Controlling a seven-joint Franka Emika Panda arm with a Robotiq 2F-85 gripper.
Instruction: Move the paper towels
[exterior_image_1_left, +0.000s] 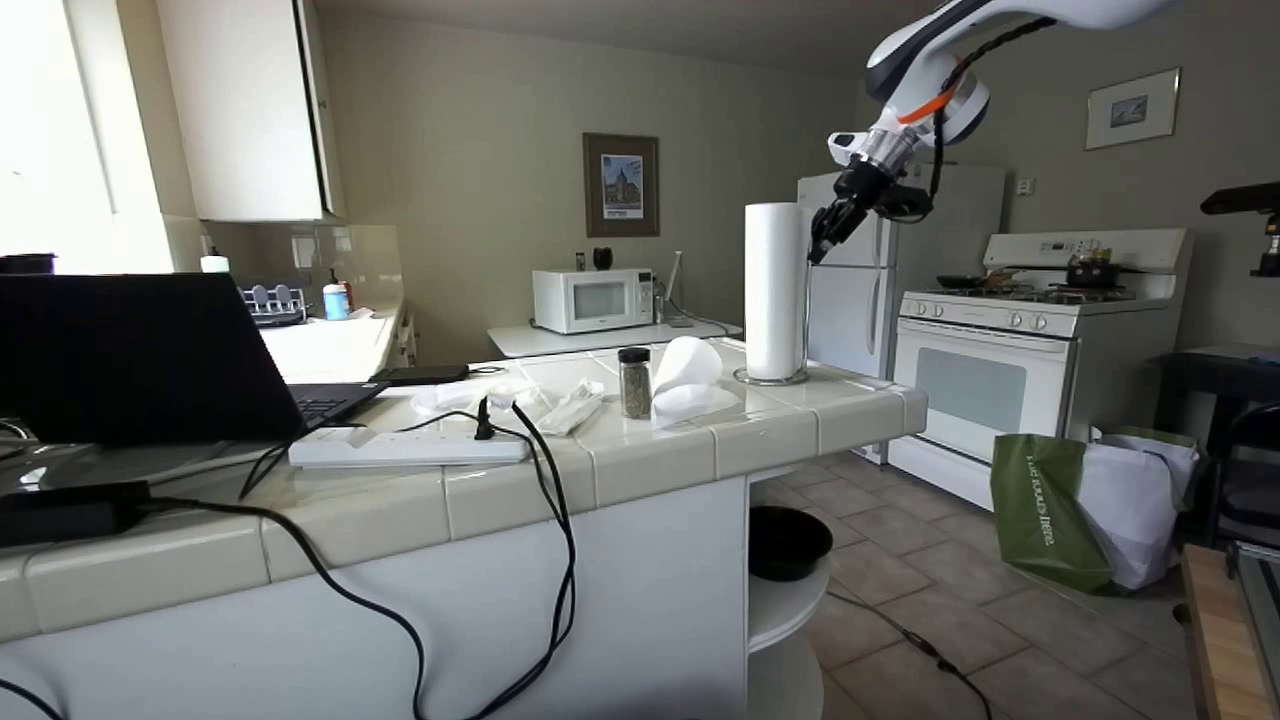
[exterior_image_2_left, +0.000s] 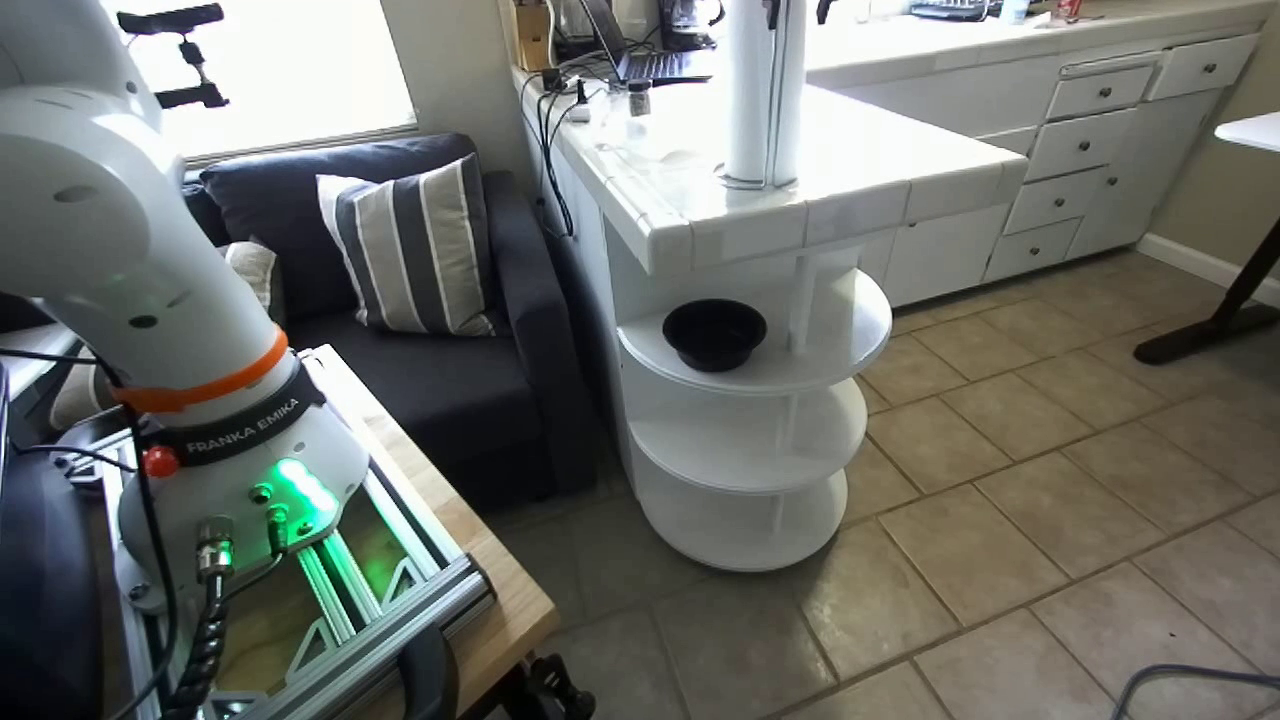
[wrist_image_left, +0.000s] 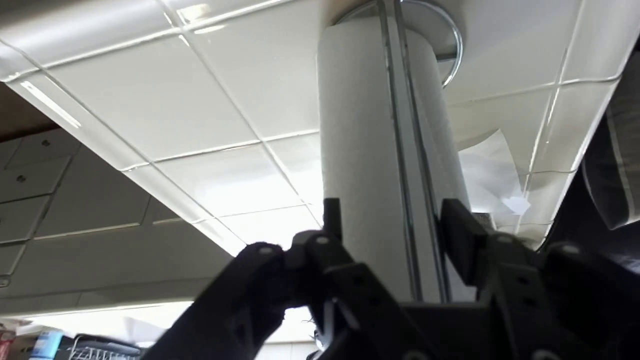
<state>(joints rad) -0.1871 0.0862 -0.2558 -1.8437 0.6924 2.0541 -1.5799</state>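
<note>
Plainly, in an exterior view the paper towels (exterior_image_1_left: 773, 290) stand upright on a wire holder (exterior_image_1_left: 798, 378) near the tiled counter's (exterior_image_1_left: 650, 455) end, the gripper (exterior_image_1_left: 822, 238) angled down just beside the roll's upper part. In an exterior view the roll, its top out of frame, rises near the counter's corner above a black bowl (exterior_image_2_left: 714, 335) on a rounded shelf (exterior_image_2_left: 830, 350), with dark fingertips (exterior_image_2_left: 773, 12) at the upper edge. In the wrist view the fingers (wrist_image_left: 462, 240) (dark and blurred here) stand well apart, clamped on nothing, roll and holder showing between them, though whether either touches the holder I cannot tell.
</note>
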